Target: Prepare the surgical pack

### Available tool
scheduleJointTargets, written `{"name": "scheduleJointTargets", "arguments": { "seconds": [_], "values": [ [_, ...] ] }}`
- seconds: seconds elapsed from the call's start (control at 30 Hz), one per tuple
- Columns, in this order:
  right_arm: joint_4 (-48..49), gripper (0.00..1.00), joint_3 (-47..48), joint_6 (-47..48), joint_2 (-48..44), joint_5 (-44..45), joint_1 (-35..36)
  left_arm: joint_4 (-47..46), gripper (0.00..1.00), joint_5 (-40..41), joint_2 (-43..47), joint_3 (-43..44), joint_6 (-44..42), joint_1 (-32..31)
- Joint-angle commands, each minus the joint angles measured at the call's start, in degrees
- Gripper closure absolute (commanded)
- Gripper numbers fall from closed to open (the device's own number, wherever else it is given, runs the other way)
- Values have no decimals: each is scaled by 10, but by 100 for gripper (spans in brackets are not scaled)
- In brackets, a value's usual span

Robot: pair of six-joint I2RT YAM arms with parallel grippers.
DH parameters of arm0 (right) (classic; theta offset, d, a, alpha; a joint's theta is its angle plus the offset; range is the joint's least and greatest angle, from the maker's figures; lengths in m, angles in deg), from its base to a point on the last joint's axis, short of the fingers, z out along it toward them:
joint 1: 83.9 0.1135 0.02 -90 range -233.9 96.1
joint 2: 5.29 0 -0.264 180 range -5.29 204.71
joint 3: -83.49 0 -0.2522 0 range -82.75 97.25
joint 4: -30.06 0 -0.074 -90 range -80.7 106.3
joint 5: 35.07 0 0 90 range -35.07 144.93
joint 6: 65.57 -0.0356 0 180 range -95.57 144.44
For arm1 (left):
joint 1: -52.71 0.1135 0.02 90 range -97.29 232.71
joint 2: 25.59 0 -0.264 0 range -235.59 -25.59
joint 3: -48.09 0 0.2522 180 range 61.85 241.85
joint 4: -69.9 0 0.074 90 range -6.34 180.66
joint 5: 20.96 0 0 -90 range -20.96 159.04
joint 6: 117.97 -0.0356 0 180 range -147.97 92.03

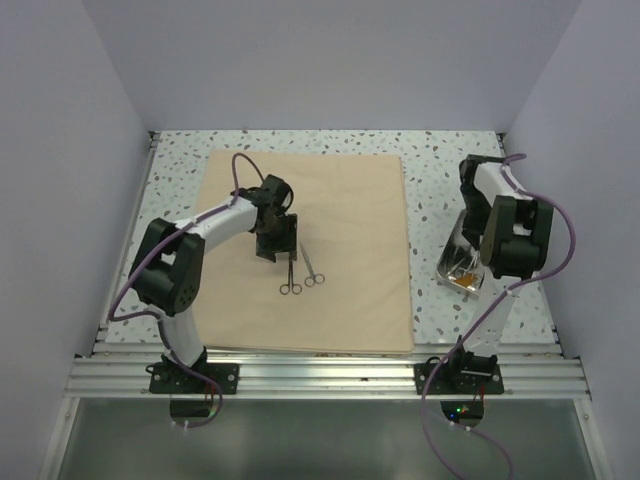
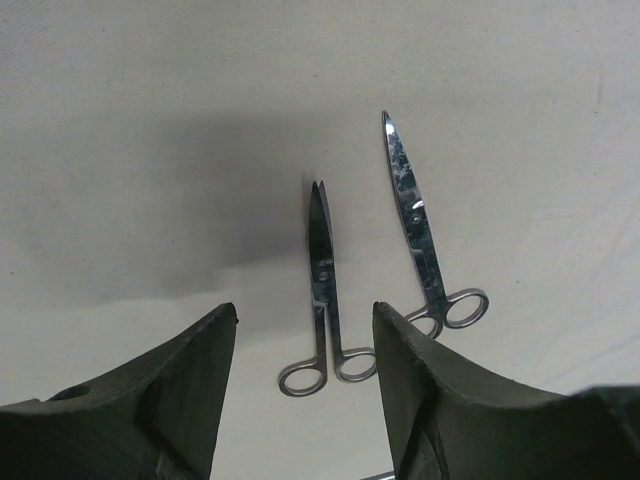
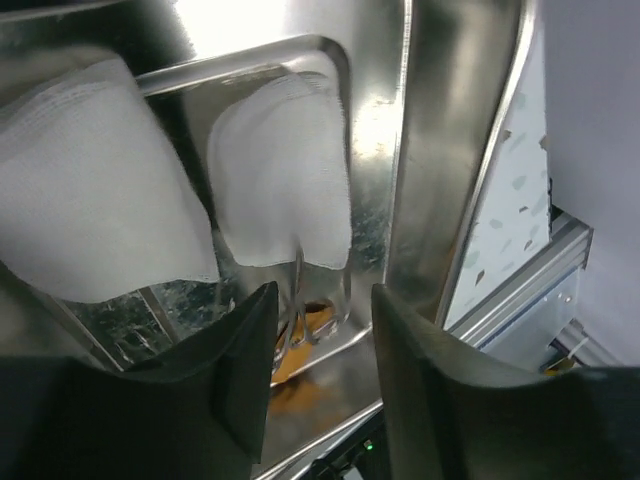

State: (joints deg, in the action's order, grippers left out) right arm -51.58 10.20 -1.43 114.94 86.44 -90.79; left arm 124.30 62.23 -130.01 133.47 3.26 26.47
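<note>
The surgical pack (image 1: 340, 290) is a large tan fabric sheet spread flat on the table; it fills the left wrist view (image 2: 150, 150). Two silver scissor-like instruments lie side by side on it, one (image 1: 290, 275) beside the other (image 1: 312, 266); in the left wrist view they are the shorter (image 2: 322, 290) and the longer (image 2: 420, 225). My left gripper (image 1: 276, 243) (image 2: 305, 330) is open and empty just above the blades of the left one. My right gripper (image 3: 322, 310) is open and empty over the steel tray (image 1: 462, 262), which holds white gauze pads (image 3: 280, 180) and an instrument with rings (image 3: 300, 320).
The tray's rim (image 3: 440, 200) stands right of the sheet on the speckled tabletop (image 1: 435, 190). The aluminium rail (image 1: 330, 375) runs along the near edge. Grey walls close in the left, back and right sides.
</note>
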Motion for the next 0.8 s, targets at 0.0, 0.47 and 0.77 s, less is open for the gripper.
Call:
{"name": "scheduleJointTargets", "arguments": {
  "seconds": [0.0,0.47,0.77],
  "values": [
    [41,52,-18,6,-34,-37,-1,28,40,24,-27,38,20,-5],
    [38,45,7,6,-201,-173,158,104,52,114,-89,84,59,-65],
    [67,45,-13,-8,-219,-236,233,95,70,133,-126,78,60,-69]
  ]
}}
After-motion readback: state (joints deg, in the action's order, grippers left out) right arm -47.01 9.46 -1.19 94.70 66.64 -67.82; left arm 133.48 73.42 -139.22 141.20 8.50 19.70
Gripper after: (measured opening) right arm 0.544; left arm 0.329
